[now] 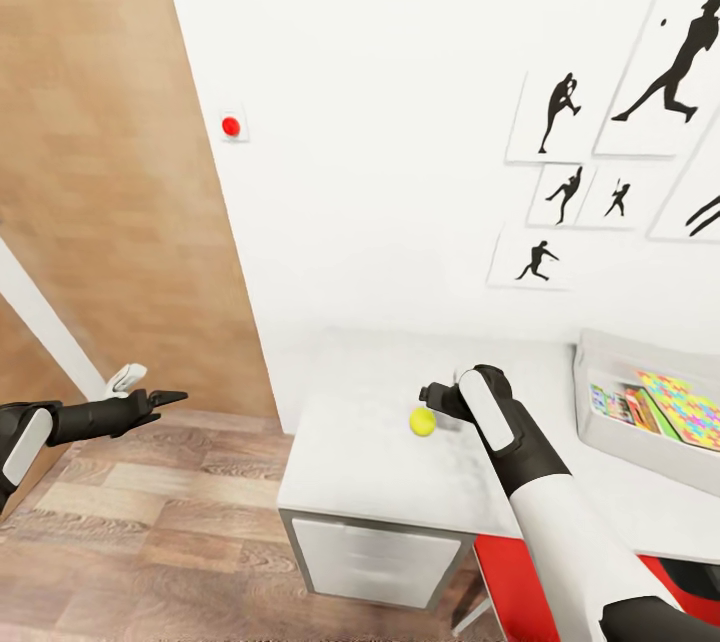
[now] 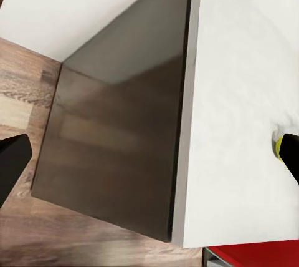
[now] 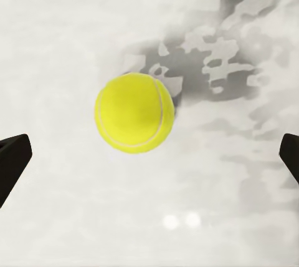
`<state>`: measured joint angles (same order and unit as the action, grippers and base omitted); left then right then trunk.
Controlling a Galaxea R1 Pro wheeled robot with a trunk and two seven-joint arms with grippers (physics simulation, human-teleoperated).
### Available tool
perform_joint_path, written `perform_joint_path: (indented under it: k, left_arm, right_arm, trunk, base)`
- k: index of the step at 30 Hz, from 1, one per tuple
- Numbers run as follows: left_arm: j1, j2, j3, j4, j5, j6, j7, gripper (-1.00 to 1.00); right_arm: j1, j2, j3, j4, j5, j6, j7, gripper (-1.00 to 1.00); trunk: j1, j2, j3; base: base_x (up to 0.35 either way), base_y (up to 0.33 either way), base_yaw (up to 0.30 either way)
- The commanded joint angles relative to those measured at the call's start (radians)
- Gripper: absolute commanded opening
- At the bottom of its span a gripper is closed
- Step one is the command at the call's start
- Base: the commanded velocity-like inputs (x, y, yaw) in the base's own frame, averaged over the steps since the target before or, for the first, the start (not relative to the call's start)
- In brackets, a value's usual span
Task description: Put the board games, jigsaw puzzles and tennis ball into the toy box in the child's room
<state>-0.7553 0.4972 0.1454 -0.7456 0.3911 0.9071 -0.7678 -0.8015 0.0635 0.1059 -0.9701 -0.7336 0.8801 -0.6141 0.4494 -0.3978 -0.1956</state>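
Note:
The yellow-green tennis ball (image 1: 422, 421) (image 3: 134, 113) lies on the pale table top (image 1: 350, 462), near the table's left end. My right gripper (image 1: 437, 398) (image 3: 149, 161) hovers just above and behind the ball, open, with its fingertips (image 3: 12, 161) spread wide on either side and not touching it. The grey toy box (image 1: 640, 447) stands at the table's right end and holds a multicoloured jigsaw puzzle (image 1: 688, 408) and printed board games (image 1: 620, 404). My left gripper (image 1: 165, 399) (image 2: 149, 164) is open and empty over the floor left of the table. The bed is out of view.
The table's dark side panel (image 2: 118, 136) faces my left gripper, and white drawers (image 1: 375, 557) sit under the top. A red seat (image 1: 530, 582) stands at the table's front. A white wall with framed silhouettes (image 1: 560, 112) and a red button (image 1: 231, 126) rises behind. Wood floor (image 1: 150, 542) spreads left.

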Motion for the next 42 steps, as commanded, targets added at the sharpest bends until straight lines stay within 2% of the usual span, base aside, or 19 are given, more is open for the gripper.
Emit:
perform_joint_path:
  k: [1, 42]
  left_arm:
    - [-0.001, 0.000, 0.002, 0.000, -0.002, 0.004, -0.004, 1.00]
    - [-0.001, 0.000, 0.000, 0.000, -0.004, 0.004, -0.004, 1.00]
  right_arm:
    - [-0.001, 0.000, 0.001, -0.001, -0.010, 0.001, -0.010, 1.00]
    - [-0.001, 0.001, 0.000, -0.015, -0.010, 0.002, -0.007, 1.00]
  trunk:
    - [0.001, -0.002, -0.004]
    - [0.001, -0.002, -0.071]
  base:
    - [0.000, 0.000, 0.000]
    - [0.006, 0.004, 0.000]
